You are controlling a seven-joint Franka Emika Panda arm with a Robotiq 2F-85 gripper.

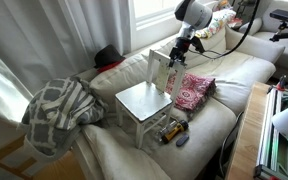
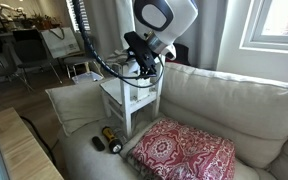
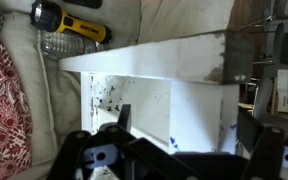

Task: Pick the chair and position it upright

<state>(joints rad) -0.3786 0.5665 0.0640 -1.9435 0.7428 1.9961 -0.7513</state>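
Note:
The small white chair (image 1: 142, 103) stands upright on the sofa seat, with its legs down and its backrest up, and shows in both exterior views (image 2: 127, 100). My gripper (image 1: 178, 52) is at the top of the backrest (image 2: 144, 66). In the wrist view the gripper (image 3: 184, 128) has its fingers wide apart, one on each side of the chair's white frame (image 3: 154, 62). The fingers do not visibly press on the frame.
A pink patterned cushion (image 1: 194, 90) (image 2: 184, 155) lies beside the chair. A yellow-and-black flashlight (image 1: 169, 130) (image 3: 69, 20) and a clear bottle (image 3: 59, 45) lie by the chair's legs. A grey plaid blanket (image 1: 59, 110) is heaped on the sofa's end.

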